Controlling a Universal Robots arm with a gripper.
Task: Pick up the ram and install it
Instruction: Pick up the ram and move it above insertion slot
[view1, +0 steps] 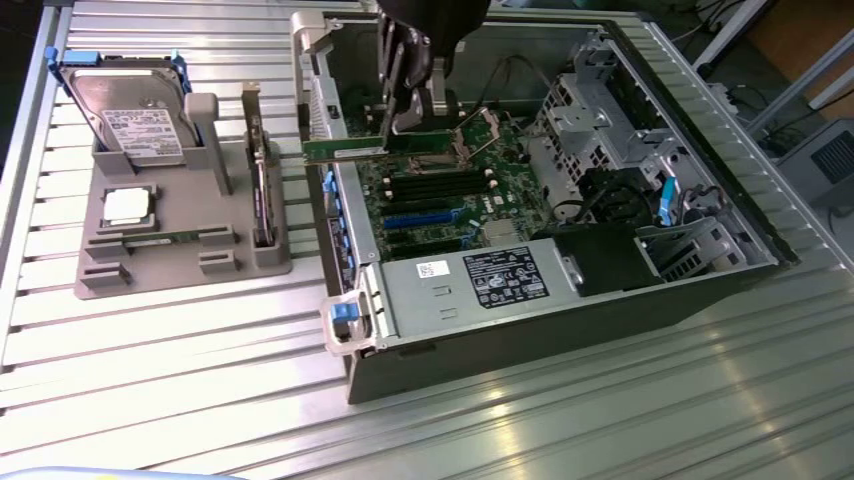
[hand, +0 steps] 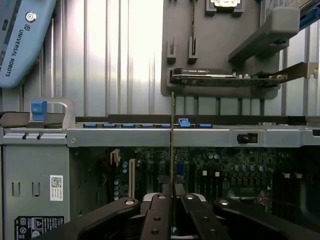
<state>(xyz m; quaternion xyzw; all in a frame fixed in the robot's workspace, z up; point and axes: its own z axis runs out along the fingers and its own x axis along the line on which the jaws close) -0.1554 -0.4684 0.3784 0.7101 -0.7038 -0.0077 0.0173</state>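
Note:
The ram (view1: 344, 150), a thin green stick, hangs level above the open computer case (view1: 441, 330), over the motherboard's black memory slots (view1: 434, 185). My gripper (view1: 403, 128) comes down from above and is shut on the stick's upper edge. In the wrist view the ram (hand: 172, 145) shows edge-on as a thin line running out from between the dark fingers (hand: 159, 215), with my gripper (hand: 172, 200) closed around it above the motherboard (hand: 225, 170).
A grey holder (view1: 160, 270) at the exterior view's left carries a hard drive (view1: 127, 110), a silver processor (view1: 127, 205) and an upright expansion card (view1: 262, 190). Inside the case sit the power supply (view1: 501, 280), a drive cage (view1: 587, 110) and cables. The expansion card (hand: 225, 77) lies beyond the case wall (hand: 150, 135).

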